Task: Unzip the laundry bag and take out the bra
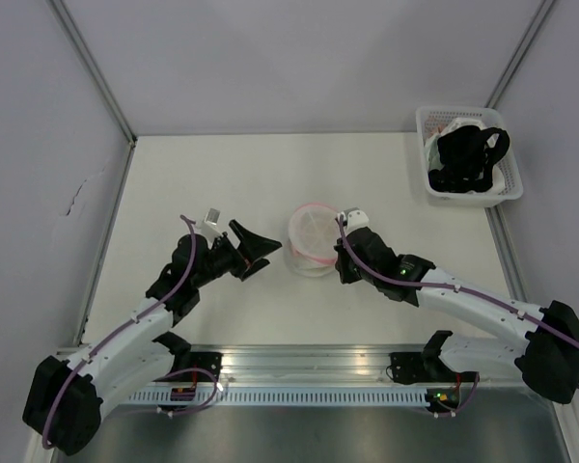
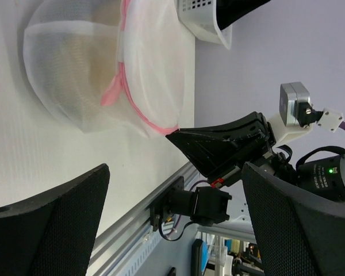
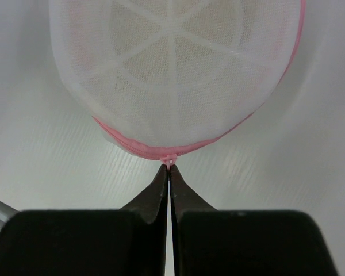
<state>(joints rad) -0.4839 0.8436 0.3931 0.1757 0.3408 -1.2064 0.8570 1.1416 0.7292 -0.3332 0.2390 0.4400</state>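
The laundry bag [image 1: 313, 239] is a round white mesh pouch with pink zipper trim, resting mid-table. It also shows in the left wrist view [image 2: 98, 69] and the right wrist view [image 3: 172, 69]. A dull yellowish shape shows faintly through the mesh; the bra itself is hidden inside. My right gripper [image 3: 170, 168] is shut on the pink zipper pull [image 3: 170, 158] at the bag's near rim; it sits at the bag's right side in the top view [image 1: 345, 253]. My left gripper [image 1: 253, 249] is open and empty, just left of the bag, its fingers [image 2: 52, 224] spread wide.
A white rectangular plastic basket [image 1: 434, 183] stands at the back right with a black strappy garment [image 1: 471, 156] draped in it. The aluminium rail [image 1: 318, 365] runs along the table's near edge. Grey walls close the left, back and right sides.
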